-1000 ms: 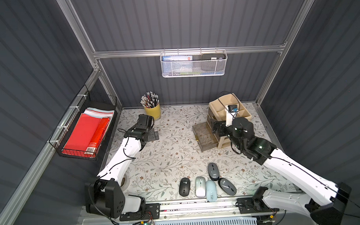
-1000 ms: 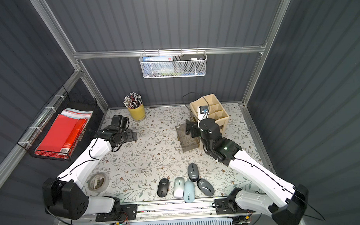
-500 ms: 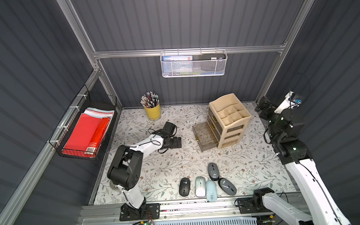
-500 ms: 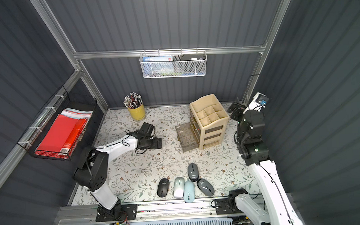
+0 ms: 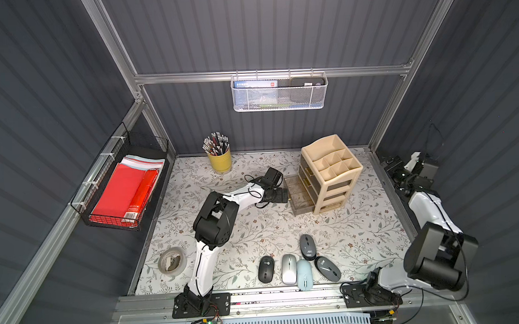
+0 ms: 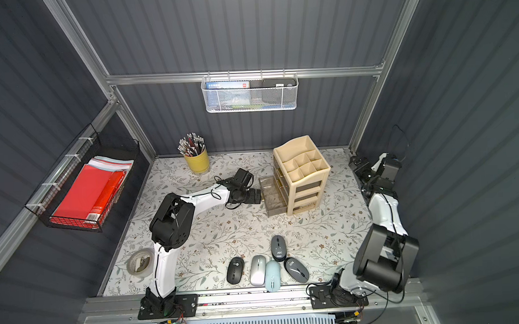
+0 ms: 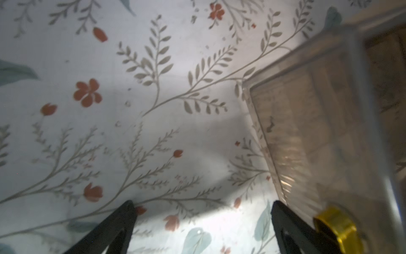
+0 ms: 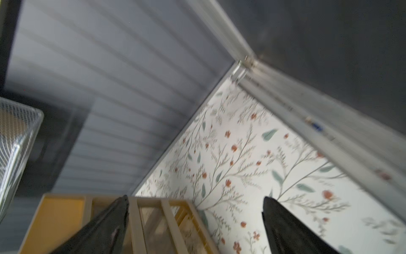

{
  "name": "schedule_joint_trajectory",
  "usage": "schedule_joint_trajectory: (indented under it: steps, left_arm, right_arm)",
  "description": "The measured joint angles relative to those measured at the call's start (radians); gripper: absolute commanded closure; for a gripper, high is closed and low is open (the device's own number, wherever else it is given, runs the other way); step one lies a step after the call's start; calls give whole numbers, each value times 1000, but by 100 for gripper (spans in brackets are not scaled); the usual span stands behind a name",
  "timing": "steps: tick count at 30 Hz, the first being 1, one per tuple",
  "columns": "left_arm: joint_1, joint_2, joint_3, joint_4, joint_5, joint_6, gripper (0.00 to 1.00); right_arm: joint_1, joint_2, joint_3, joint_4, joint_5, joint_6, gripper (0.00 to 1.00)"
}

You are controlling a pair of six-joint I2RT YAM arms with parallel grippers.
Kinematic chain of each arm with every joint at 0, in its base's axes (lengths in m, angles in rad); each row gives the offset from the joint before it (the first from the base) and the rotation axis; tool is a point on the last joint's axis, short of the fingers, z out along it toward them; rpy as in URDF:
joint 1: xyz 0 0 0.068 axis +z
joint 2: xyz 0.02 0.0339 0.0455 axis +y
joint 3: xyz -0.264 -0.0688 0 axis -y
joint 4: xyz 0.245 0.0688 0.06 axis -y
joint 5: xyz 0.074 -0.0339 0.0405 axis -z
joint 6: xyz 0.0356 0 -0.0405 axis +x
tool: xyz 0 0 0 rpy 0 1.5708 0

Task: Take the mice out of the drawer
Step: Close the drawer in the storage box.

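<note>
In a top view, the right gripper (image 5: 390, 165) has swung off to the side and the left gripper (image 5: 280, 195) has come up to the open drawer (image 5: 298, 197). Five mice (image 5: 289, 269) lie unmoved near the front, so unloading looks finished.

Left wrist: jaws spread and empty beside the drawer; its inside is blurred.

Right wrist: jaws spread, empty, motion-blurred.

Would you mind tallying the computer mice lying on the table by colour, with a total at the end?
Black mouse: 1
Silver-white mouse: 1
Pale blue mouse: 1
Dark grey mice: 2
Total: 5
</note>
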Motion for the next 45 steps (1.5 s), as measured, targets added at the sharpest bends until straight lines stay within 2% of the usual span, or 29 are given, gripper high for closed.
schedule_joint_trajectory:
  steps: [7, 12, 16, 19, 22, 26, 28, 30, 35, 41, 45]
  left_arm:
    - [-43, 90, 116, 67, 41, -35, 1]
    - [-60, 83, 90, 117, 64, -55, 1]
    - [-52, 36, 21, 126, 41, -45, 1]
    - [-31, -53, -92, 100, -6, -21, 1]
    - [47, -163, -171, 34, -55, 12, 1]
    - [189, -279, -179, -39, -156, 63, 1]
    - [232, -330, -192, -53, -187, 83, 1]
    - [235, -372, -214, -57, -162, 108, 1]
    - [151, -376, -222, -29, -7, 130, 1]
    - [-28, -161, 37, -11, 61, 131, 1]
    - [-80, -84, 125, 8, 112, 123, 1]
  right_arm:
    - [238, 49, -63, 28, -93, 16, 1]
    - [320, 47, -92, 56, -101, 29, 1]
    - [306, 44, -92, 32, -72, 14, 1]
    - [258, 43, -91, 8, -55, -7, 1]
    - [203, 43, -78, -26, -27, -33, 1]
    - [161, 43, -30, -74, 52, -83, 1]
    - [159, 43, -14, -96, 94, -107, 1]
    - [159, 43, -5, -122, 145, -123, 1]
    - [151, 43, -4, -189, 256, -138, 1]
    - [111, -32, -61, -229, 335, -135, 1]
    - [84, -106, -109, -237, 362, -135, 1]
